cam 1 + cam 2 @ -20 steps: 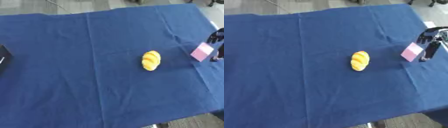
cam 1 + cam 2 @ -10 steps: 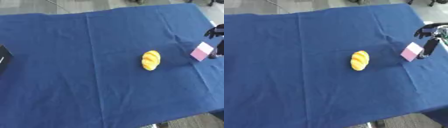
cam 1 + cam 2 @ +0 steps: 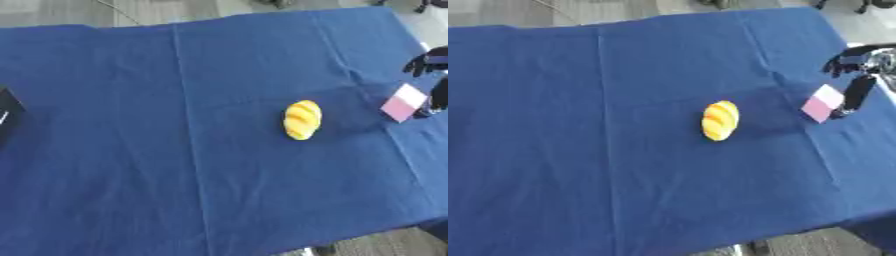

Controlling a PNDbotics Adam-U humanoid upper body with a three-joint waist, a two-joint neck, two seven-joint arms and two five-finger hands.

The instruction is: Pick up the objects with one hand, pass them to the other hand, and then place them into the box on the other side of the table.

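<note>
A yellow bread-shaped object (image 3: 720, 120) lies near the middle of the blue tablecloth (image 3: 605, 150). A small pink and white block (image 3: 822, 103) lies to its right, close to the table's right side. My right hand (image 3: 857, 89) comes in from the right edge, open. One dark finger stands against the block's right side, and the other fingers (image 3: 840, 62) are spread above it, apart from it. The corner of a black box (image 3: 7, 112) shows at the left edge in the left eye view. My left hand is out of view.
The cloth's front edge (image 3: 710, 245) runs along the bottom, with floor beyond it. The far edge (image 3: 667, 17) lies at the top. A straight crease (image 3: 605, 125) runs front to back through the cloth on the left.
The right hand's upper fingers have lifted a little away from the pink block. The block and the yellow object have not moved.
</note>
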